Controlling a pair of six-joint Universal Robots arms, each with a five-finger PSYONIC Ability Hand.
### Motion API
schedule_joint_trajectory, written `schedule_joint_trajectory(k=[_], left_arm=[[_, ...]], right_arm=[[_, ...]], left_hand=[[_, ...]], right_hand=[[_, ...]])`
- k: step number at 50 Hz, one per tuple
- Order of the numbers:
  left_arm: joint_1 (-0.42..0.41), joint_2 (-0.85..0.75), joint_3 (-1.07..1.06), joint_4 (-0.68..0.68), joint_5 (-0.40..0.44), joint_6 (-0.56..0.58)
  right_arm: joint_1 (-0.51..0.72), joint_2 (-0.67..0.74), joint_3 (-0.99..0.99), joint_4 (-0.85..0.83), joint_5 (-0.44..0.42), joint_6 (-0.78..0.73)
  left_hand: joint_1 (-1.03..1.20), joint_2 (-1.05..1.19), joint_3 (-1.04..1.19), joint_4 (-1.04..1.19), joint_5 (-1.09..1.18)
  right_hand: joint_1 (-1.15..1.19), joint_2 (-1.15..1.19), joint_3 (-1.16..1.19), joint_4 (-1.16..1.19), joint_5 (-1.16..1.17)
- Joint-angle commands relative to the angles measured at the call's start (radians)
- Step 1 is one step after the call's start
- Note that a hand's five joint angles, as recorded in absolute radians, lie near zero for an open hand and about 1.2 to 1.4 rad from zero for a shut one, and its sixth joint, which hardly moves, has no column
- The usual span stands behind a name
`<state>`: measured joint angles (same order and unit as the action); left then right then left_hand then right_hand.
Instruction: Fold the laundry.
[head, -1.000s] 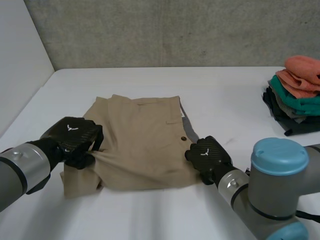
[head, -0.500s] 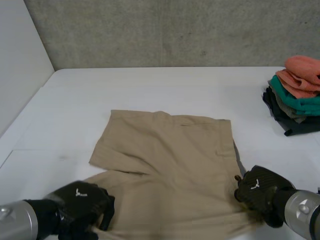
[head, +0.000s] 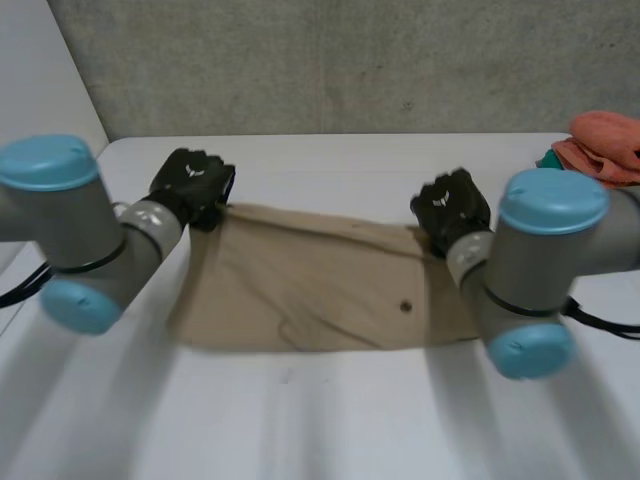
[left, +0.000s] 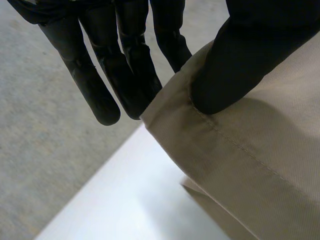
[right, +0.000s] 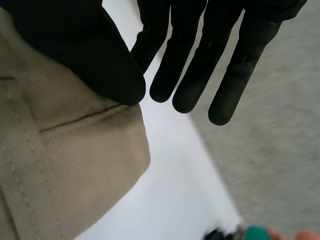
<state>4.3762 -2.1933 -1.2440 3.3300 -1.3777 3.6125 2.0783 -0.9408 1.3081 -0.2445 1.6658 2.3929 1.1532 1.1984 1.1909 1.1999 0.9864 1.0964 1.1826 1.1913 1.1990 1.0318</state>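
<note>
**Shorts pinched at both far corners**

A white table (head: 320, 430) is seen, backed by a grey concrete wall (head: 350, 60). Beige shorts (head: 320, 290) are laid across the middle of the table as a wide folded band. The near edge is flat on the surface and the far edge is stretched between the two hands.

A stack (head: 605, 140) of folded clothes is noted at the table's far right, orange on top with teal beneath, well apart from the shorts.

The left hand (head: 192, 183) is placed at the far left corner of the shorts. In its wrist view the thumb (left: 235, 65) is pressed onto the hemmed corner and straight fingers (left: 100, 90) are set behind the cloth, so the corner is pinched between them and raised off the table.

The right hand (head: 450, 208) is placed at the far right corner. There the thumb (right: 100, 65) is clamped down on the cloth by a seam. The fingers (right: 185, 75) are extended straight past the edge, the nearest one close against the thumb.

A small dark button (head: 405, 306) is noted on the shorts, toward the right hand's side.
</note>
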Motion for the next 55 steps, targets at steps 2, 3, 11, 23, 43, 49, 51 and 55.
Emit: schedule_joint_trajectory(k=[2, 3, 11, 23, 43, 49, 51, 55], left_arm=[[-0.027, -0.267, 0.296, 0.022, -0.024, -0.011], [-0.03, -0.281, 0.311, 0.022, -0.024, -0.012], [-0.06, -0.194, 0.249, -0.007, -0.06, -0.061], [-0.055, 0.24, -0.253, 0.095, 0.005, -0.159], [-0.044, 0.3, -0.479, 0.212, 0.074, -0.259], [-0.044, 0.319, -0.483, 0.209, 0.068, -0.264], [-0.044, 0.326, -0.488, 0.206, 0.068, -0.264], [-0.041, 0.357, -0.505, 0.198, 0.071, -0.264]], right_arm=[[0.019, 0.272, -0.237, -0.257, 0.055, -0.069], [0.019, 0.295, -0.257, -0.271, 0.064, -0.081], [0.013, 0.266, -0.277, -0.337, 0.068, 0.02], [-0.089, -0.18, 0.132, 0.172, -0.179, 0.233], [-0.147, -0.024, 0.266, -0.024, -0.186, 0.256], [-0.161, -0.021, 0.26, -0.032, -0.127, 0.243], [-0.173, -0.064, 0.281, -0.035, -0.098, 0.235], [-0.236, -0.185, 0.342, -0.032, -0.077, 0.174]], left_hand=[[0.243, 0.198, 0.205, 0.196, 0.235], [0.243, 0.198, 0.205, 0.196, 0.235], [-0.979, -1.024, -1.016, -1.025, -0.986], [-0.979, -1.024, -1.016, -1.025, -0.986], [-0.979, -1.024, -1.016, -1.025, -0.986], [-0.979, -1.024, -1.016, -1.025, -0.986], [-0.979, -1.024, -1.016, -1.025, -0.986], [-0.979, -1.024, -1.016, -1.025, -0.986]], right_hand=[[0.3, 0.214, 0.205, 0.197, 0.19], [0.3, 0.214, 0.205, 0.197, 0.19], [-0.922, -1.008, -1.017, -1.024, -1.032], [-0.793, -0.879, -0.888, -0.896, -0.903], [-0.441, -0.527, -0.536, -0.543, -0.551], [0.3, 0.214, 0.205, 0.197, 0.19], [0.3, 0.214, 0.205, 0.197, 0.19], [0.3, 0.214, 0.205, 0.197, 0.19]])
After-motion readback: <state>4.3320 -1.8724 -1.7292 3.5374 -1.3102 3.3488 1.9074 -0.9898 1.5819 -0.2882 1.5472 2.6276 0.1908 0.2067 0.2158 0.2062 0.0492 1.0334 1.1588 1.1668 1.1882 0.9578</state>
